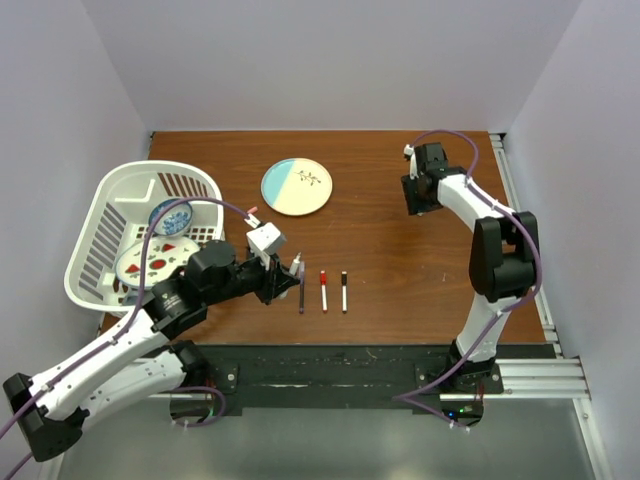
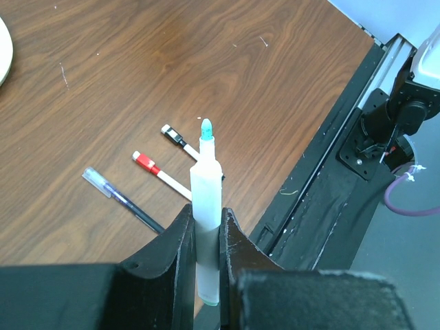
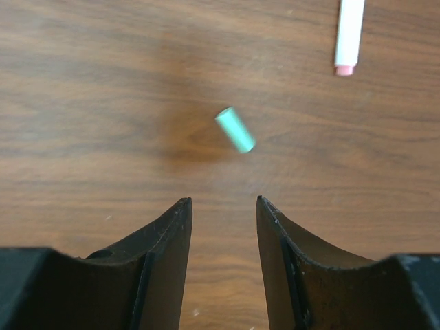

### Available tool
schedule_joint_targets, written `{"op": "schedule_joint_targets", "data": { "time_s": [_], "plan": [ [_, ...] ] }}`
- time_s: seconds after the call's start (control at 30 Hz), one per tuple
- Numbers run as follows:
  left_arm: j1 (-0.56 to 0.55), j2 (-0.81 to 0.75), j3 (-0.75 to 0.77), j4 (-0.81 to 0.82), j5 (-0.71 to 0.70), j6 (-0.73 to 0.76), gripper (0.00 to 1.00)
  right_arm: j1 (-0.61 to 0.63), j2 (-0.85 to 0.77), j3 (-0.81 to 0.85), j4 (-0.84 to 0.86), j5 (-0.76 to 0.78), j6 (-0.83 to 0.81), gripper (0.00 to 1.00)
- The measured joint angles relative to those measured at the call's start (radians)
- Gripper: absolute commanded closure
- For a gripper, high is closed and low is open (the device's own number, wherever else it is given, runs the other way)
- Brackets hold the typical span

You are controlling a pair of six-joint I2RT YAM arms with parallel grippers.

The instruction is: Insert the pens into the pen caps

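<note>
The left gripper (image 2: pixel 206 216) is clamped on a white green-tipped pen (image 2: pixel 205 182), tip pointing clear of the jaws, likely to meet its cap. The right gripper (image 3: pixel 223 206) hovers empty, jaws apart, aimed at the green cap (image 3: pixel 235 129) lying on the brown wood-grain table (image 1: pixel 400 230). Pale walls (image 1: pixel 330 60) enclose three sides of it

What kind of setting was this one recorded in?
Probably a lab test cell, not a home: a wooden table boxed in by plain white walls, two robot arms mounted at its near edge, and staged props like a basket.
</note>
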Motion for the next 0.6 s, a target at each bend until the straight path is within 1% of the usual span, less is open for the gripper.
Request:
{"op": "schedule_joint_targets", "data": {
  "time_s": [0.3, 0.53, 0.6],
  "plan": [
    [0.000, 0.005, 0.000, -0.003, -0.001, 0.001, 1.00, -0.063, 0.140, 0.157, -0.054, -0.060, -0.069, 0.53],
    [0.000, -0.021, -0.008, -0.003, -0.012, 0.001, 1.00, -0.068, 0.229, 0.216, -0.081, -0.100, -0.087, 0.53],
    [0.000, -0.021, -0.008, -0.003, -0.013, 0.001, 1.00, -0.068, 0.251, 0.233, -0.092, -0.109, -0.090, 0.56]
  ]
}}
